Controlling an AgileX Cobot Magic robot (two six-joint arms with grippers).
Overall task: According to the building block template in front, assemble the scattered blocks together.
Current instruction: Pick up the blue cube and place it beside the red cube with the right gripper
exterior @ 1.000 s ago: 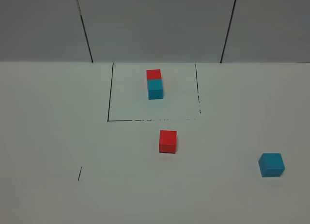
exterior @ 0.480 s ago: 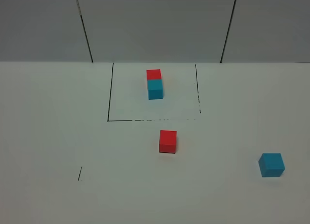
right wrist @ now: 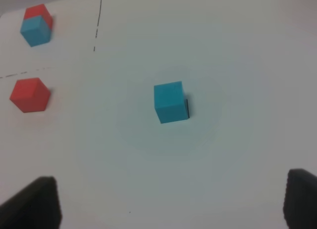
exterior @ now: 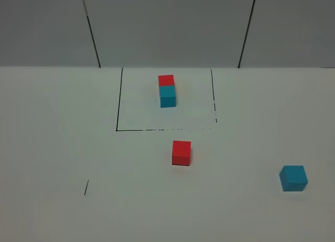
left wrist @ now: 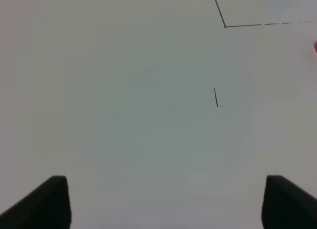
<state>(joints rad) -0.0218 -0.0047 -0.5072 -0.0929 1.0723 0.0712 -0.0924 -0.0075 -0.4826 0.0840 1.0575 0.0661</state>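
1. Black fingertips [left wrist: 49, 204] of the left gripper [left wrist: 168, 202] stand spread wide over bare table [left wrist: 124, 115] with nothing between them. The right gripper [right wrist: 168, 199] is likewise spread and empty, hanging above and short of the cyan cube [right wrist: 171, 101].
2. Task pieces, high view: the red cube [exterior: 181, 152] sits near mid-table, and the cyan cube lies well apart from it at about four o'clock. The template [exterior: 167, 90], its red half the farther one, lies at about twelve o'clock from the red cube, inside the outlined rectangle [exterior: 157, 130].
3. Risk, as a judgement: the cyan cube appears slightly skewed to the line between the right fingertips. Closing on its corners rather than its flat faces could spin it or push it away.
4. Risk: the red cube lies just outside the rectangle's near line. A widely spread gripper working there could nudge the template, and the two cubes could be joined in the wrong colour order.
5. Risk: two arms meeting at mid-table could foul each other.
6. Hidden or unclear:
   - Neither arm appears in the high view.
   - The wrist views show fingertips only, so their height above the table cannot be told.
   - The left wrist view catches only slivers of red and cyan at its frame edge, plus a short black tick [left wrist: 215, 97].
   - How the cubes lock together cannot be made out.
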